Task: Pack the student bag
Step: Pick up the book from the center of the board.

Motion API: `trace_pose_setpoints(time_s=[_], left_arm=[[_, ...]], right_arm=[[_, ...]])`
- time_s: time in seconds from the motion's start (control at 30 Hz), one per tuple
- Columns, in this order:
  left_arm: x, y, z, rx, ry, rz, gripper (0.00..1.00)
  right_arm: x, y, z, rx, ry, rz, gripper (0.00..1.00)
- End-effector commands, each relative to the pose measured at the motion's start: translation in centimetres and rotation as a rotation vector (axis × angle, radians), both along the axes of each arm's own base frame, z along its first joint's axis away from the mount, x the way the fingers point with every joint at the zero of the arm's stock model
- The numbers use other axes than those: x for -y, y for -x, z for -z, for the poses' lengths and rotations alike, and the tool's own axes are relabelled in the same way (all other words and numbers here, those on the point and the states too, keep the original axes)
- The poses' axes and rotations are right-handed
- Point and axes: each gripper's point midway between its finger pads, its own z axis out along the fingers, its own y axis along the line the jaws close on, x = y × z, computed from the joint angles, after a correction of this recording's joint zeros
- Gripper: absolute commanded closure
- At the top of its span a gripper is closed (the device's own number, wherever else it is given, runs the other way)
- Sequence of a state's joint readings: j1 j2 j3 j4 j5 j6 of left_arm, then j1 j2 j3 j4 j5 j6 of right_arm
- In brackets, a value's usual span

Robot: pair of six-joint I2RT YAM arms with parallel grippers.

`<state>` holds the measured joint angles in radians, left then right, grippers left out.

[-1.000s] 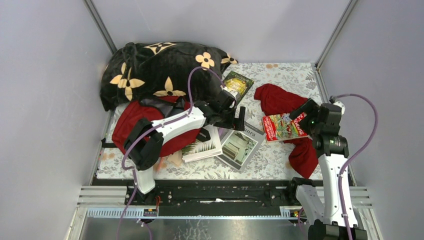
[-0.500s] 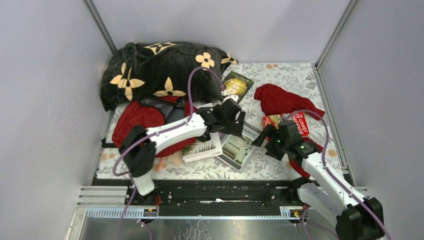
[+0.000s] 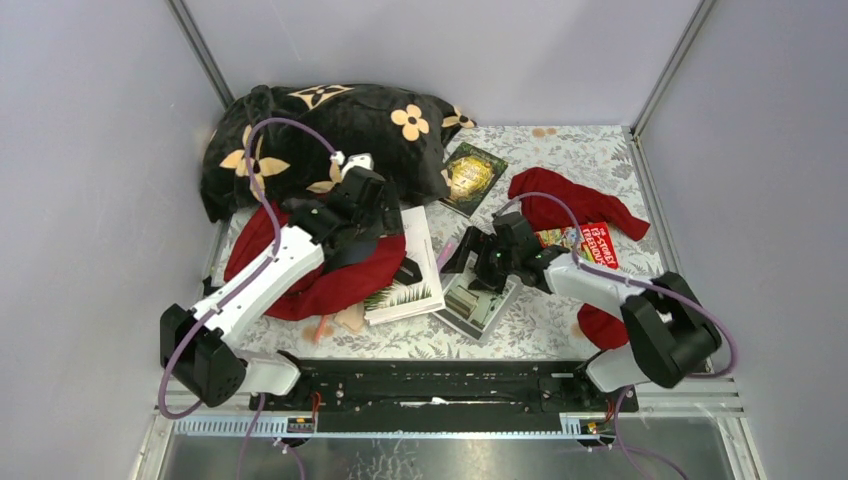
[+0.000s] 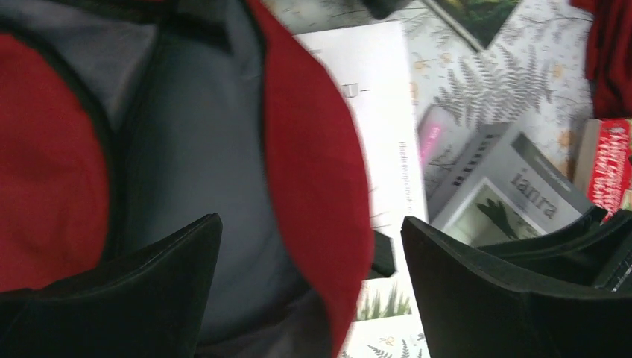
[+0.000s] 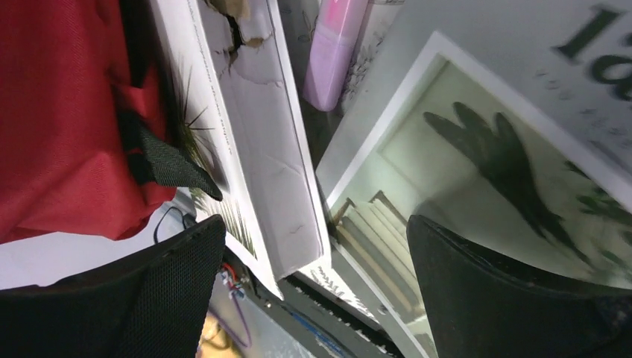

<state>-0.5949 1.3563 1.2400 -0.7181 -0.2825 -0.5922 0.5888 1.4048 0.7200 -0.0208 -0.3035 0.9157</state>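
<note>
The left gripper (image 3: 368, 215) has just been pulling back from the books and is now hovering over the upper right edge of the bag (image 3: 320, 285), jaws spread wide and holding nothing. The right gripper (image 3: 472, 265) has been swinging in from the red book (image 3: 588, 243) and is now hanging over the grey book (image 3: 485, 305), likewise wide open and empty. This is probably dividing the work: the left one is getting ready to hold or open the bag while the right one is lining up on a first book. Nothing is packed yet.

The bag is lying at the left of the table, in front of the blanket (image 3: 300, 130), with its right side resting over the white book (image 3: 415, 250). The left wrist view is showing a grey panel between red edges; whether that is the opening cannot be told.

Counted: one bag, one blanket, one red garment (image 3: 560, 205) and one pink marker (image 5: 333, 56) between the white and grey books. There are four books: white, grey, red and a green one (image 3: 472, 170) near the blanket.
</note>
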Motion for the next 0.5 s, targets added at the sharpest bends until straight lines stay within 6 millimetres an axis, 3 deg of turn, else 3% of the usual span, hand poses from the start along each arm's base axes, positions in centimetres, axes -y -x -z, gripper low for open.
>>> trace_pose_setpoints(time_s=[0.0, 0.13, 0.2, 0.33, 0.47], left_arm=[[-2.4, 0.9, 2.6, -0.079, 0.023, -0.029, 0.02], [-4.0, 1.8, 8.7, -0.164, -0.024, -0.081, 0.03], [-3.6, 2.5, 11.3, -0.213, 0.011, -0.066, 0.03], [-2.0, 3.4, 14.4, -0.294, 0.133, -0.024, 0.04], [-0.2, 4.1, 16.3, -0.392, 0.274, 0.009, 0.04]], right_arm=[[-3.9, 0.5, -1.1, -0.029, -0.167, -0.070, 0.00], [-4.4, 1.8, 1.2, -0.097, -0.170, -0.049, 0.00], [-4.8, 2.0, 2.1, -0.119, -0.165, -0.042, 0.01], [-5.9, 1.0, 3.2, -0.107, -0.145, -0.022, 0.02], [-7.8, 0.2, 2.8, -0.119, -0.253, -0.026, 0.04]])
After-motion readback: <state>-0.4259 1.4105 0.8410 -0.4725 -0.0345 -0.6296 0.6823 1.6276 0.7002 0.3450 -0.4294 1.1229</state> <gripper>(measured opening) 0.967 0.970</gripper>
